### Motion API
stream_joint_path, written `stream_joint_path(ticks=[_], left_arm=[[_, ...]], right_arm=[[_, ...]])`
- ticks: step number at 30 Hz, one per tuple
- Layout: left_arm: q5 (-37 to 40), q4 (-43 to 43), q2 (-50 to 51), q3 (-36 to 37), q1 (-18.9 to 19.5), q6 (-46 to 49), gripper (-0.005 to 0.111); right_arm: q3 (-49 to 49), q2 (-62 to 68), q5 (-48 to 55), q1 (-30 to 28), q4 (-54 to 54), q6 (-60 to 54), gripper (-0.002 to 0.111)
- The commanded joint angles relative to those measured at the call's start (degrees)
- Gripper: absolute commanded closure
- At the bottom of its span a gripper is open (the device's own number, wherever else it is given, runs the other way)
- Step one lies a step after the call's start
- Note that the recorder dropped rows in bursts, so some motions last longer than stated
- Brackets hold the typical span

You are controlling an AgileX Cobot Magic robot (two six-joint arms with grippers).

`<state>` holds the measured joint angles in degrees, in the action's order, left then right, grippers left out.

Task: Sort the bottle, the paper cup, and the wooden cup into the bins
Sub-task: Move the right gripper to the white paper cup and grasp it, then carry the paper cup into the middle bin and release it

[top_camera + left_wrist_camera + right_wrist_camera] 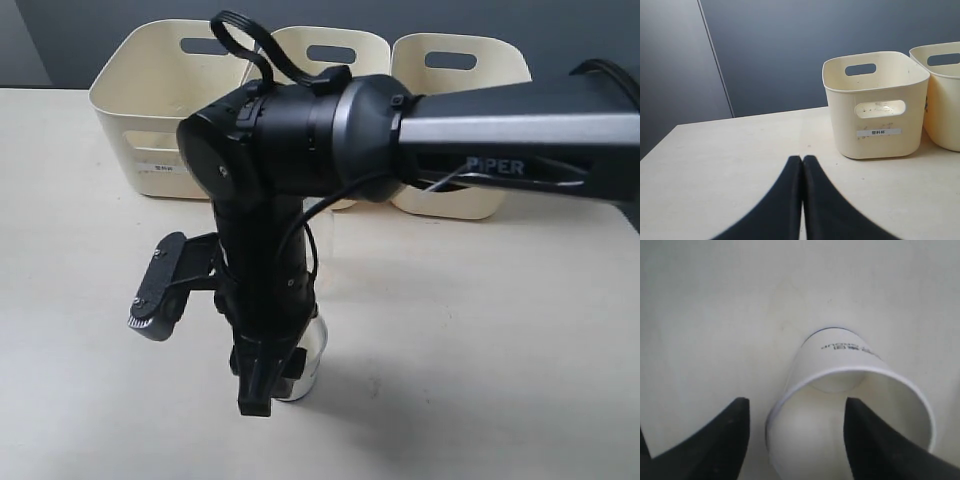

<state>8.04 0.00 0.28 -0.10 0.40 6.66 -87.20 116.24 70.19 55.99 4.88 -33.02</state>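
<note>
Right pincer (796,405): open, pointing down at the desk (480,350), its two black fingers spread on either side of one wall of the paper cup.
Paper cup (840,365): on the desk directly under the right pincer, near the front of the desk and well apart from the bins; its open mouth faced the right wrist camera, with dark print on the outer wall near the base.
Finger placement: one finger stood outside the cup, with a strip of bare desk between it and the wall; the other was over the cup's mouth. Whether that finger touched the cup could not be told.
Right arm (500,130): reached in from the right across the middle of the exterior view, bent downward at the wrist, and hid most of the cup there.
Left pincer (802,159): closed, fingertips pressed together with nothing between them, well above the desk.
Bins (130,110): three cream bins stood in a row at the back of the desk, side by side and upright.
Label (879,132): a small white strip on the front of the bin nearest the left pincer, below its handle cut-out; the text was too small to read.
</note>
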Motion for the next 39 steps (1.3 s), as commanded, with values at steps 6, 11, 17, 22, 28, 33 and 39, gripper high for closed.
stream_joint_path(ticks=[6,11,17,22,28,33,39], left_arm=[[-0.3,0.0,-0.3,0.1,0.0,-0.1,0.107],[-0.3,0.0,-0.3,0.1,0.0,-0.1,0.107],[-0.3,0.0,-0.3,0.1,0.0,-0.1,0.107],[-0.3,0.0,-0.3,0.1,0.0,-0.1,0.107],[-0.3,0.0,-0.3,0.1,0.0,-0.1,0.107],[-0.3,0.0,-0.3,0.1,0.0,-0.1,0.107],[-0.3,0.0,-0.3,0.1,0.0,-0.1,0.107]], right_arm=[[0.2,2.8,-0.2,0.0,0.1,-4.6,0.107],[0.1,-1.5,-0.2,0.0,-0.6,-6.0,0.109],[0.1,-13.1,-0.2,0.0,-6.0,-5.9,0.109],[0.1,-22.6,-0.2,0.0,-15.5,-3.2,0.109],[0.1,-29.6,-3.8,-2.8,-20.7,0.7,0.109],[0.1,-30.6,-7.3,-12.9,-15.1,1.1,0.109],[0.1,-28.7,-22.8,-22.4,-1.3,1.1,0.109]])
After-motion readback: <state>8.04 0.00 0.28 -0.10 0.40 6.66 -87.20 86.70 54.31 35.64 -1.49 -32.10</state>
